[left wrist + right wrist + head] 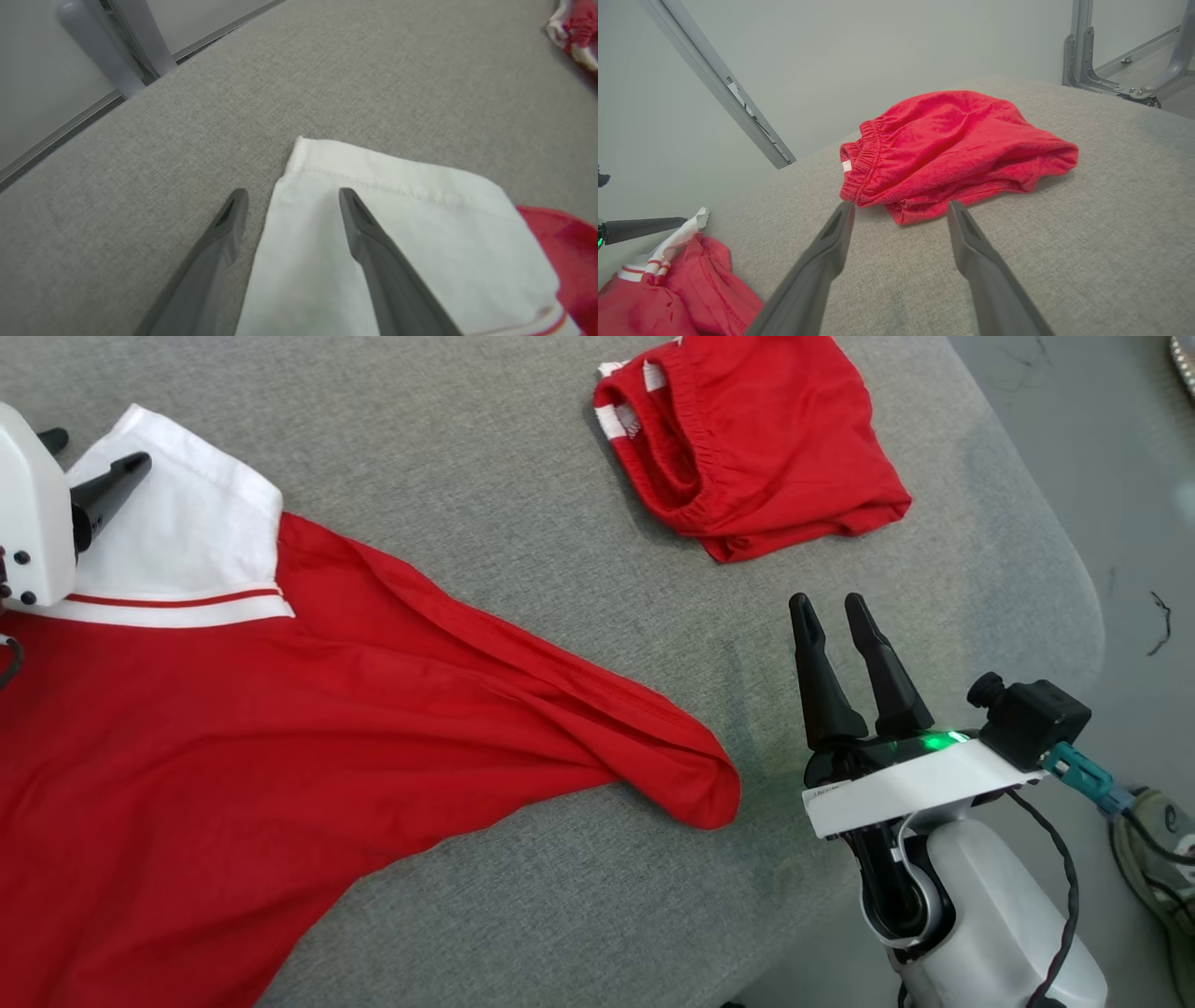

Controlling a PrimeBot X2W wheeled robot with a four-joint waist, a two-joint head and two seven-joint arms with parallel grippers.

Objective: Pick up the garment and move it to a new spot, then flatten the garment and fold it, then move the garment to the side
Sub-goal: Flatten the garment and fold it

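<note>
Shirt (233, 756) lying limp across the desk (485, 448), looking light, soft and prone to bunching, with left hand (292, 192) poised spread astride the white sleeve (397, 224) edge, the likeliest pinching spot, and right hand (831, 607) standing spread nearby.

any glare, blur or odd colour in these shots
head view: soft even light, green lamp behind the right pincer tints the gripper; left wrist view: white cloth slightly washed out; right wrist view: red shorts sharp, own fingers soft up close

Head overhead, wrists low and close, all sharing garment (280, 756)
</note>
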